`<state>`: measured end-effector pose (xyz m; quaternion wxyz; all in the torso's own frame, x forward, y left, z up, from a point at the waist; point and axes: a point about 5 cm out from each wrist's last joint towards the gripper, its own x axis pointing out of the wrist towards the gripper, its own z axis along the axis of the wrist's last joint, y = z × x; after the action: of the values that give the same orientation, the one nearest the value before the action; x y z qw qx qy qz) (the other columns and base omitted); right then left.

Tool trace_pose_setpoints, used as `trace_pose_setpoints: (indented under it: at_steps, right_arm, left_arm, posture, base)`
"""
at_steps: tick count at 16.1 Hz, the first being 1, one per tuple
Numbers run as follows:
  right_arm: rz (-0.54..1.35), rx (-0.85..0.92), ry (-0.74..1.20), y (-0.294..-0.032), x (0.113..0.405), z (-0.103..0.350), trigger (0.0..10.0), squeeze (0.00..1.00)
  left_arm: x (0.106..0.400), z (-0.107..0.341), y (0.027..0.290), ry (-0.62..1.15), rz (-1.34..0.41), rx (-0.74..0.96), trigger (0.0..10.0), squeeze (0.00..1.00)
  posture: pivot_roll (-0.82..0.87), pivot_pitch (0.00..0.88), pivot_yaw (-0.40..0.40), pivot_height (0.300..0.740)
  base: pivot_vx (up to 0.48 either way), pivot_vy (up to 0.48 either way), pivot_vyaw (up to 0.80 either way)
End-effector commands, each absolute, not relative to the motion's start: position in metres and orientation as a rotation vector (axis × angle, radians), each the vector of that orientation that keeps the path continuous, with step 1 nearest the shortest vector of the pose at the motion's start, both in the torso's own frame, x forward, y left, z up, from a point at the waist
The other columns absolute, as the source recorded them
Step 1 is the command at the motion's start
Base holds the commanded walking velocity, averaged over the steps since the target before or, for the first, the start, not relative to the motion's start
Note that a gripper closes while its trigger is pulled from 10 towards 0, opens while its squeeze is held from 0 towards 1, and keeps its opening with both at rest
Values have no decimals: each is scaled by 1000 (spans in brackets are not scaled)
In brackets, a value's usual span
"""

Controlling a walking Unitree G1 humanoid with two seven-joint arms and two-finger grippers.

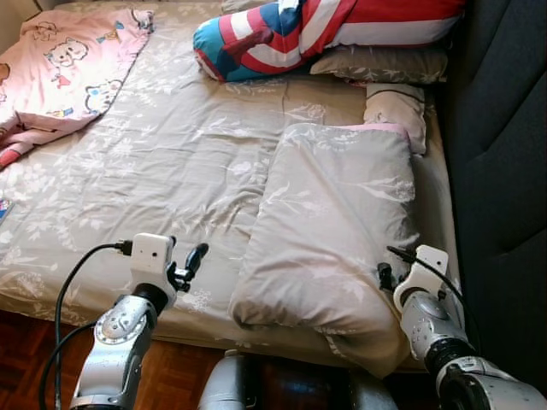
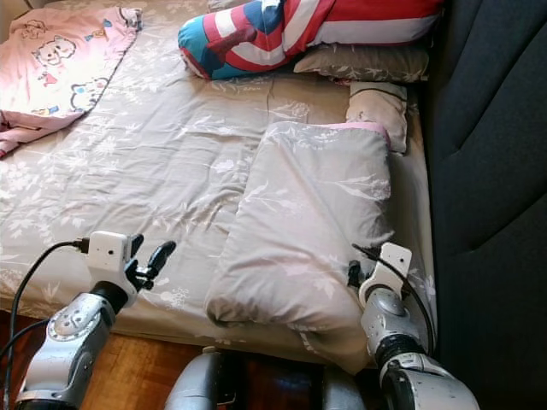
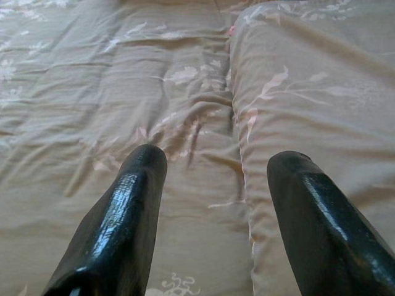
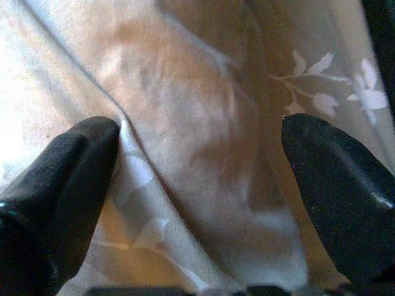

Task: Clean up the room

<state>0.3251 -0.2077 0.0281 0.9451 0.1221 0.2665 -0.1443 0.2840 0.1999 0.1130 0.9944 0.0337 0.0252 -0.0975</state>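
Right hand (image 4: 197,179) fingers apart, pressed into the near right corner of the pillow (image 1: 333,231). Left hand (image 1: 190,266) spread, hovering over the bed (image 1: 171,162) beside its left edge. Pillow judged soft, light, floppy; corners best pinched, sag expected.

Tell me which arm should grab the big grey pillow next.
Probably right. The right gripper is open with its fingers straddling the pillow fabric at the near right corner. The left gripper is open too, but hovers over the sheet beside the pillow's left edge, not touching it.
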Motion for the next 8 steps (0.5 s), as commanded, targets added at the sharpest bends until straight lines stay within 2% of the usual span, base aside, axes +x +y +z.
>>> trace_pose_setpoints:
  at_steps: [1,3,5,8]
  right_arm:
    - [-277,296,630,-203,313,12,10000,0]
    - [-185,338,650,-193,313,10,10000,0]
    - [-136,300,670,-190,312,8,10000,0]
    - [-97,170,788,-191,293,-11,10000,0]
  left_arm:
    - [280,112,201,67,-203,73,10000,0]
    - [280,113,201,70,-208,78,10000,0]
    - [279,113,201,70,-206,78,10000,0]
    - [278,113,199,75,-211,72,10000,0]
  posture:
    - [104,305,84,669]
    - [106,306,83,669]
    - [105,305,83,669]
    - [100,303,84,669]
  base:
    - [0,0,0]
    - [0,0,0]
    - [0,0,0]
    - [0,0,0]
